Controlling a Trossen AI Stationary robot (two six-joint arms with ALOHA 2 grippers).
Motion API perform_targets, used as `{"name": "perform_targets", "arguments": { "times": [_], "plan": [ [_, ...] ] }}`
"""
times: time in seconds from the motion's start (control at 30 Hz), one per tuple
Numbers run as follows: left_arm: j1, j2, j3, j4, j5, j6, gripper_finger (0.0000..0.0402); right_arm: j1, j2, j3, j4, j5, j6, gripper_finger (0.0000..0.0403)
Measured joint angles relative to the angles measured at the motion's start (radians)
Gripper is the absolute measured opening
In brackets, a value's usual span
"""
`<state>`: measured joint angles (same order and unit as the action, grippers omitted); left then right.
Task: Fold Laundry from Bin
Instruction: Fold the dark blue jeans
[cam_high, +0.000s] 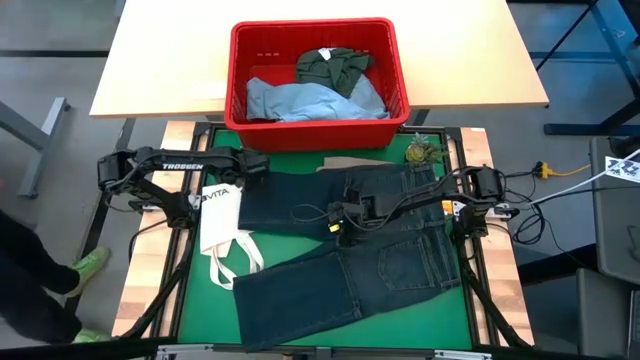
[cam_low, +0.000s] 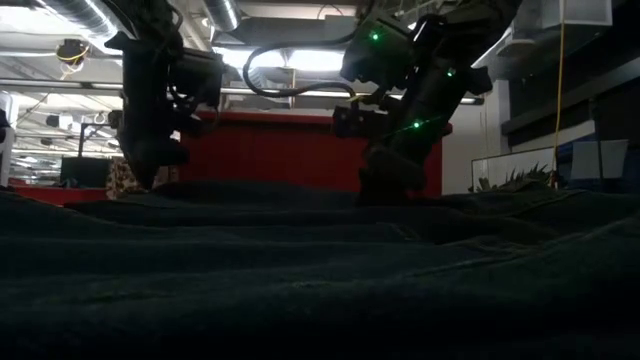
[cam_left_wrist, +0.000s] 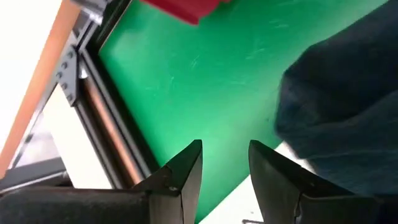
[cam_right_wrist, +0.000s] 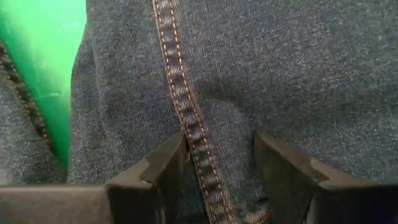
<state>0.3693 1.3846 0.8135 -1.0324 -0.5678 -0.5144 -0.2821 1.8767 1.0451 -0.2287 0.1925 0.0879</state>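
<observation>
On green mat: dark navy jeans (cam_high: 350, 255) spread flat (orange-stitched seam); right hand (cam_right_wrist: 217, 171) open astride seam, gripping nothing.

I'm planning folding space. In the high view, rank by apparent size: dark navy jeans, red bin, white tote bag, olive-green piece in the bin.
1. Dark navy jeans
2. Red bin
3. White tote bag
4. Olive-green piece, though part may lie hidden under other laundry.

"TROSSEN" on left arm (cam_high: 160, 165); "VITA" on tote bag (cam_high: 222, 215)
</observation>
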Motion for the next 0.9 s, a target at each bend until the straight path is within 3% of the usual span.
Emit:
{"name": "perform_targets", "arguments": {
  "times": [0.23,0.4,0.6,0.9],
  "plan": [
    [0.005,-0.002,0.0,-0.134,0.022,-0.005,0.0125,0.0,-0.017,-0.002,-0.006,-0.002,0.0,0.0192],
    [-0.036,-0.015,0.014,-0.145,0.159,0.005,0.0125,0.0,-0.079,-0.005,-0.031,-0.008,0.0,0.0192],
    [-0.125,-0.056,0.092,-0.171,0.252,-0.01,0.0125,0.002,-0.179,-0.005,-0.032,-0.027,0.0,0.0192],
    [-0.312,-0.138,0.162,-0.159,0.509,-0.237,0.0125,0.036,-0.26,-0.004,-0.048,-0.194,0.04,0.0192]
  ]
}}
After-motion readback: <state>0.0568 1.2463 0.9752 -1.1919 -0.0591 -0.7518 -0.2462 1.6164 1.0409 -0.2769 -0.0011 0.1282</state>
